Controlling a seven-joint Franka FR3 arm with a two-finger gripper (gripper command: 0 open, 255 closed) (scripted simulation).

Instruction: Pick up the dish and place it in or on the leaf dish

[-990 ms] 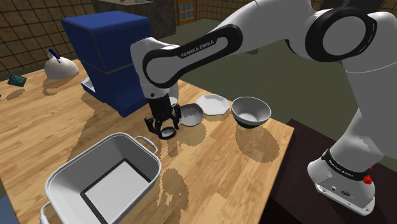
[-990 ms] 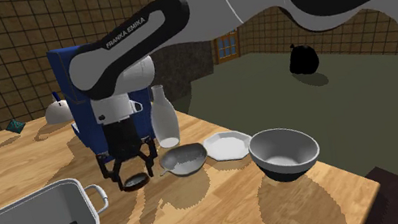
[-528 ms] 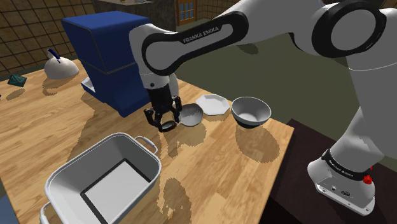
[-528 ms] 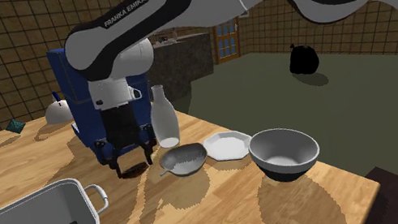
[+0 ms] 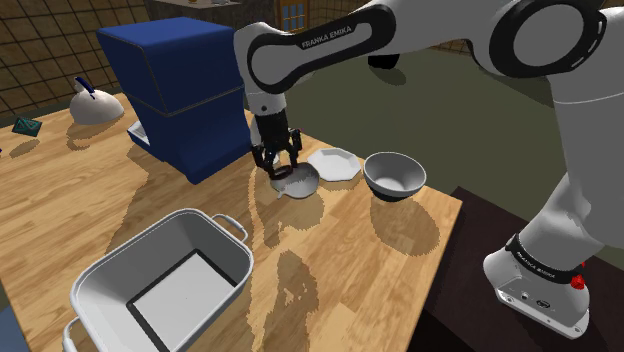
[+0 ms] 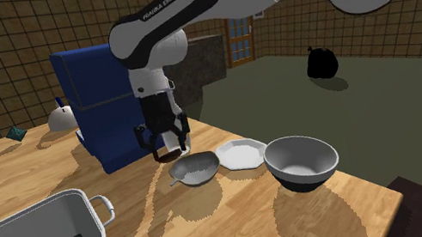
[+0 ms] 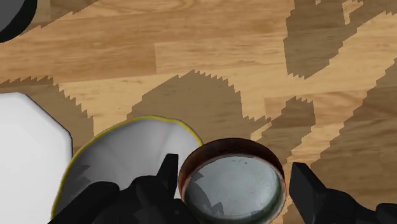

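Table survey, taken across the shoulder view from its left. A grey two-handled tub (image 5: pixel 140 240) stands nearest that side on the wooden table (image 5: pixel 90 180), with a blue cabinet (image 5: pixel 185 90) behind it; neither bears on the task. Next comes the gripper (image 5: pixel 278 168), pointing down, its fingers closed to a moderate width on the dish (image 7: pixel 232 186). This is a small round piece with a dark brown rim and a grey inside, held clear of the wood. The leaf dish (image 5: pixel 303 182), shallow and grey with a yellow edge in the wrist view, lies just below the gripper and slightly toward the shoulder view's right. A white octagonal plate (image 5: pixel 336 163) sits just beside it, and a grey bowl (image 5: pixel 394 174) lies further right. Assessment: pick-up complete; the carry is in hand and judged near its end. The wrist view puts the dish over the leaf dish's edge, not its middle. The next move calls for a short shift toward the plate side to centre the load. A gentle descent and release should follow, with the fingers kept off the plate.
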